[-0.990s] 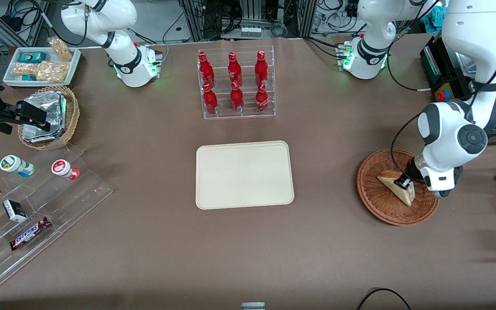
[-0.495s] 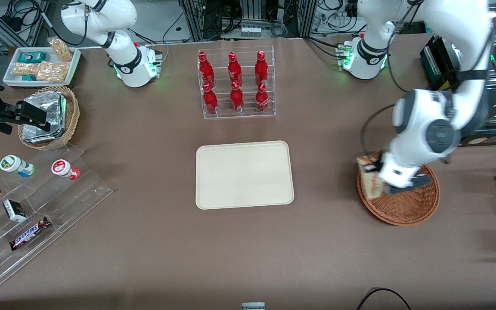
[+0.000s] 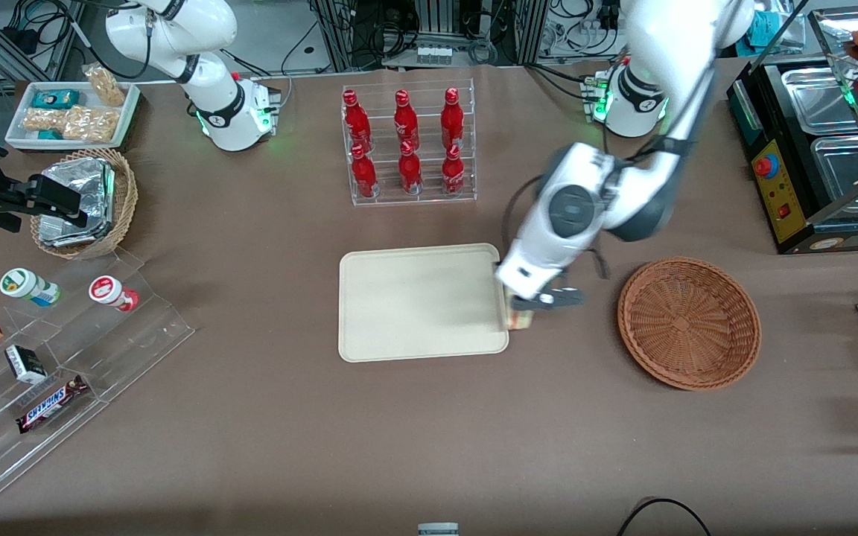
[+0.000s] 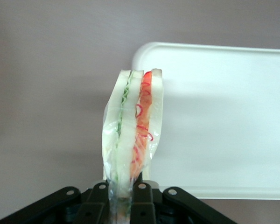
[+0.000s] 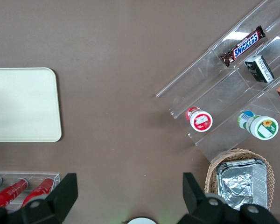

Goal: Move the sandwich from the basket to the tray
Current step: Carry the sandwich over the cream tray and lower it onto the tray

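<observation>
My left gripper is shut on the sandwich, a plastic-wrapped wedge of pale bread with green and red-orange layers. It holds it in the air above the edge of the cream tray that faces the basket. In the front view only a sliver of the sandwich shows under the wrist. In the left wrist view the gripper pinches the wedge's base, with the tray beneath and beside it. The shallow brown wicker basket stands empty toward the working arm's end.
A clear rack of red bottles stands farther from the front camera than the tray. A deeper wicker basket with foil packets, a white snack tray and a clear stepped shelf of snacks lie toward the parked arm's end.
The left gripper lifted the sandwich out of the basket and carried it sideways to the tray's near edge. The basket now holds nothing.
</observation>
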`<control>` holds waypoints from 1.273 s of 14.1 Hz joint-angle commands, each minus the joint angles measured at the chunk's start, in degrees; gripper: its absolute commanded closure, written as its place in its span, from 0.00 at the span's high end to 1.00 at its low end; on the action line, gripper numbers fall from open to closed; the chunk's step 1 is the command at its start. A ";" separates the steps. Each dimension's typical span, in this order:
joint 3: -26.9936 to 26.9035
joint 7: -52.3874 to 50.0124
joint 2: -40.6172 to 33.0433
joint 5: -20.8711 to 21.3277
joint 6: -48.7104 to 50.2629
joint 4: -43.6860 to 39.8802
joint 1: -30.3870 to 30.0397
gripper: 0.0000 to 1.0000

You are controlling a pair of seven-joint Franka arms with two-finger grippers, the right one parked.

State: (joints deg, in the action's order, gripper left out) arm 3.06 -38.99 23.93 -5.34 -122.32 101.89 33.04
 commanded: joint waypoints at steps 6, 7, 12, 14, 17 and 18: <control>-1.13 -16.45 15.69 0.67 -3.44 -18.29 11.25 0.01; -1.22 -18.82 17.18 2.16 -4.41 -19.26 12.12 0.01; -1.04 -26.84 21.85 9.91 -6.08 -22.61 13.27 0.04; -1.04 -29.38 21.95 9.91 -6.61 -22.35 13.89 0.32; -1.13 -28.43 20.37 10.17 -6.27 -22.43 13.63 1.00; -1.13 -27.55 18.36 10.17 -5.91 -22.00 13.45 1.00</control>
State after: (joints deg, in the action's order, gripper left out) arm 2.85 -66.01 44.96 3.65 -128.99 79.90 45.74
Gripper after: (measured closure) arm 0.511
